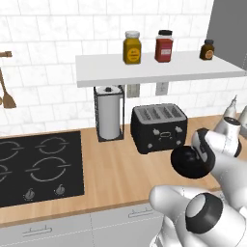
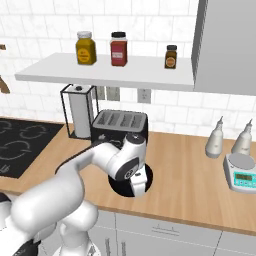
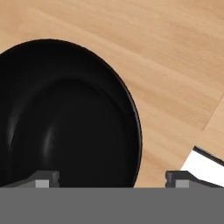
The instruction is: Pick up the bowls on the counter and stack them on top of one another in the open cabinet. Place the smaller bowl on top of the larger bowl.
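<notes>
Bowl (image 3: 65,113) first: one glossy black bowl sits on the wooden table (image 3: 175,57) right under the claw (image 3: 111,177), and whether it's the larger or the smaller one I honestly can't tell from these shots. In the hand view the claw is spread wide, one fingertip (image 3: 43,179) over the inside of the bowl and the other out past the rim on the far side, so the rim runs between them. Nothing's actually gripped, the fingers aren't pinching anything.

From the right base view the arm folds down over the bowl (image 2: 120,189), which pokes out from under the wrist close to the table's front edge. Behind the claw stands the black toaster (image 2: 120,124), with the paper towel holder (image 2: 80,112) next to it, further off to the claw's left. Up above and behind is the white shelf (image 2: 100,72), holding three jars. Off to the claw's right are two white bottles (image 2: 215,140) and a small kitchen scale (image 2: 241,172). Way left of the claw is the black cooktop (image 1: 38,166).
</notes>
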{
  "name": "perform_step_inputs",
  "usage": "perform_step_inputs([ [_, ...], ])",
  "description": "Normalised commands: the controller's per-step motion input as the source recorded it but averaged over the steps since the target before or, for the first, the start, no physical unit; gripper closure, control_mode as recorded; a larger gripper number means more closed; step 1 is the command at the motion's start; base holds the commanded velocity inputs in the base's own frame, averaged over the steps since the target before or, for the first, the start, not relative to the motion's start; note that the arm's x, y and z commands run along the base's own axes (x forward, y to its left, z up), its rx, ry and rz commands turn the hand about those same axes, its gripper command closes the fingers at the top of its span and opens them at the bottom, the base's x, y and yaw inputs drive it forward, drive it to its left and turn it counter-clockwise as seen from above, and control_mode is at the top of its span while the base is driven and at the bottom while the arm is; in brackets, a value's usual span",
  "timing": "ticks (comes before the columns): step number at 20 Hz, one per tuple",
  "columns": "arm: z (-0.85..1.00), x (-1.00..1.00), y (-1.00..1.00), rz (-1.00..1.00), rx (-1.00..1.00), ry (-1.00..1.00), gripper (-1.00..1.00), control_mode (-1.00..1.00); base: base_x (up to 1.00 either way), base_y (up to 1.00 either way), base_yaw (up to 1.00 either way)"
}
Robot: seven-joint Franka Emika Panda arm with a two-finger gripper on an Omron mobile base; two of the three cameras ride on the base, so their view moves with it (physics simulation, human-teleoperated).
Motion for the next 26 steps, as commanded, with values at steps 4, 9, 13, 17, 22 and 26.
perform_step_inputs([
  [4,0.43,-0.01,-0.08,0.00,0.00,0.00,-1.00,-1.00,0.00,0.00,0.00],
  [9,0.04,-0.03,-0.57,0.08,0.02,0.02,-1.00,-1.00,0.00,0.00,0.00],
  [13,0.00,0.00,-0.43,0.25,0.00,0.00,-1.00,-1.00,0.00,0.00,0.00],
  [17,0.00,0.02,-0.30,0.27,0.00,0.00,-1.00,-1.00,0.00,0.00,0.00],
  [22,-0.08,0.25,-0.05,0.15,0.00,0.00,-1.00,-1.00,0.00,0.00,0.00],
  [26,-0.04,0.39,0.10,0.02,-0.01,0.00,-1.00,-1.00,0.00,0.00,0.00],
])
